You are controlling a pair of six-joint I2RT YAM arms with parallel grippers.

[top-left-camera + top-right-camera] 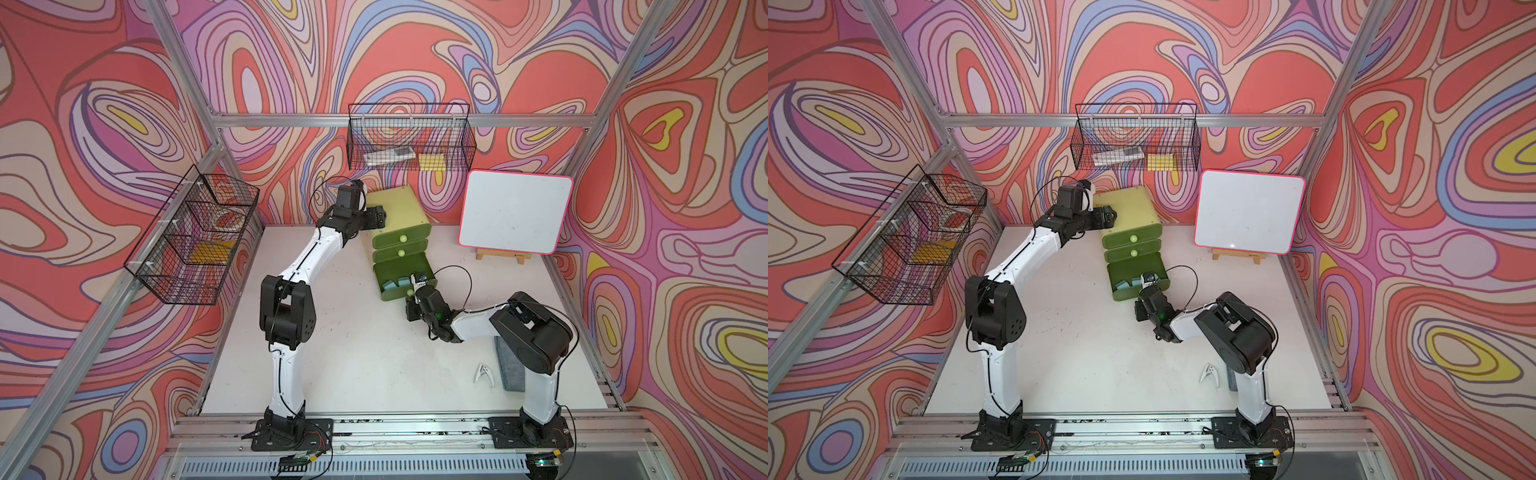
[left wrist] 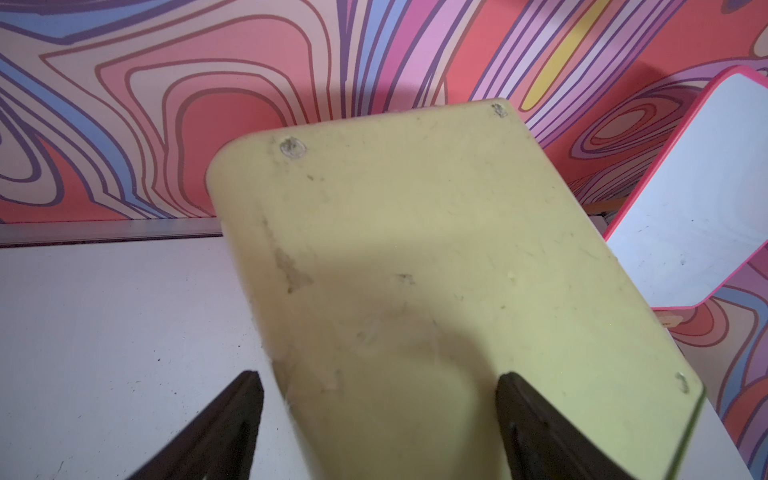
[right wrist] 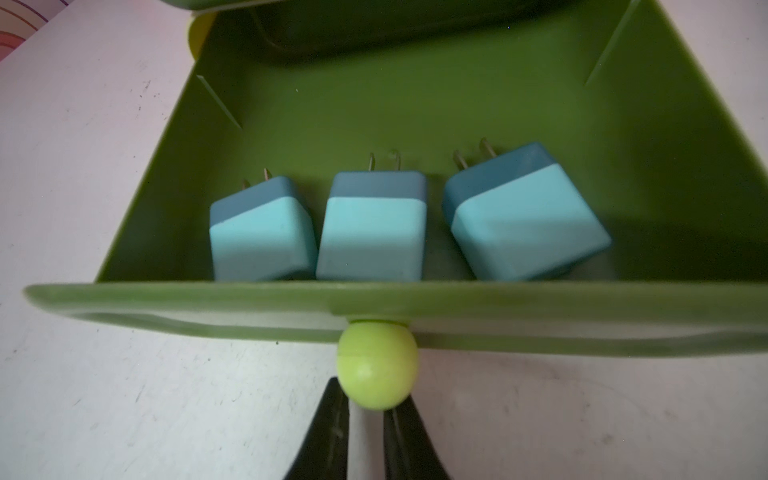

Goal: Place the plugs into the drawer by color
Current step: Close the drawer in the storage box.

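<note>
The drawer chest stands on the desk toward 12 o'clock from the desk centre, its fronts facing 6 o'clock. The two upper drawers are shut and the bottom drawer is pulled out. Three teal plugs lie side by side in that drawer against its front panel, prongs pointing toward the chest. The left arm rises from its base at the 7 o'clock edge and bends at the elbow. Its forearm slopes up toward 1 o'clock, and the wrist turns toward 3 o'clock over the chest. The left tool is open. One finger hangs beside the chest's side wall and the other lies over its top; the left wrist view does not show whether it presses on the surface. The right arm rises from its base at the 5 o'clock edge and folds sharply at the elbow. Its forearm runs low toward 10 o'clock, with the wrist aimed at 12 o'clock. The right tool is closed, its tips meeting the ball knob of the bottom drawer. The knob is wider than the gap between the fingers, so a pinch cannot be confirmed. A whiteboard stands at 2 o'clock and a white clip lies at 5 o'clock.
</note>
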